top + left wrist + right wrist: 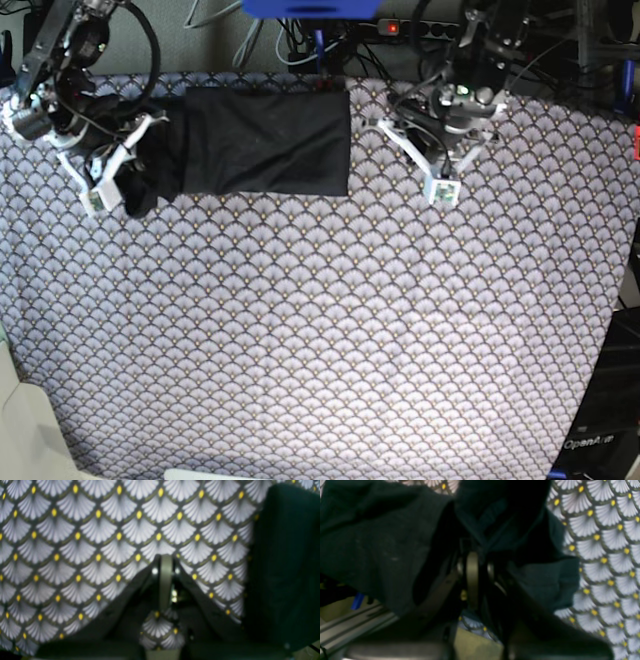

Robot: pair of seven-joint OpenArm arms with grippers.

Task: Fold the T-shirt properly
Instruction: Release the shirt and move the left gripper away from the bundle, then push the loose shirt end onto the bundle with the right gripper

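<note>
The black T-shirt point(265, 140) lies as a flat folded rectangle at the far edge of the table, with its left end bunched up. My right gripper point(118, 165) is at that bunched end. In the right wrist view my right gripper point(476, 555) is shut on the T-shirt point(377, 542), whose dark folds drape around the fingers. My left gripper point(440, 165) hovers over the patterned cloth, to the right of the shirt and apart from it. In the left wrist view my left gripper point(165, 562) is shut and empty, and the shirt's edge point(282, 567) shows at the right.
A grey scallop-patterned cloth point(320, 330) with yellow dots covers the whole table. Cables and a power strip point(400, 25) run along the back edge. An aluminium frame rail point(350, 627) shows below the shirt in the right wrist view.
</note>
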